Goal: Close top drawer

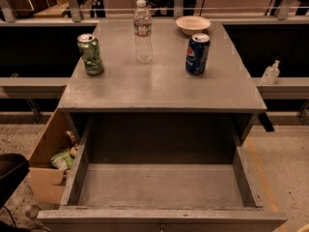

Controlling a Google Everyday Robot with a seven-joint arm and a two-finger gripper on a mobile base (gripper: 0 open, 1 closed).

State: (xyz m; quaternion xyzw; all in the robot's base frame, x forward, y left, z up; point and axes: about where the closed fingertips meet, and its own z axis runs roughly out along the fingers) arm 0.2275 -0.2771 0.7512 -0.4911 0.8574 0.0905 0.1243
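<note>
The top drawer (161, 187) is pulled far out of the grey cabinet (164, 88) toward the camera. It is a wide, deep grey wooden box with nothing inside. Its front edge (161, 216) runs along the bottom of the view, and the knob is cut off there. The gripper is not in view. A dark rounded shape (9, 175) at the lower left may be part of the robot.
On the cabinet top stand a green can (90, 54), a clear water bottle (143, 31), a blue Pepsi can (197, 53) and a white bowl (193, 24). A cardboard box (50, 158) with rubbish stands on the floor at the drawer's left. A sanitizer bottle (270, 72) sits on a ledge at right.
</note>
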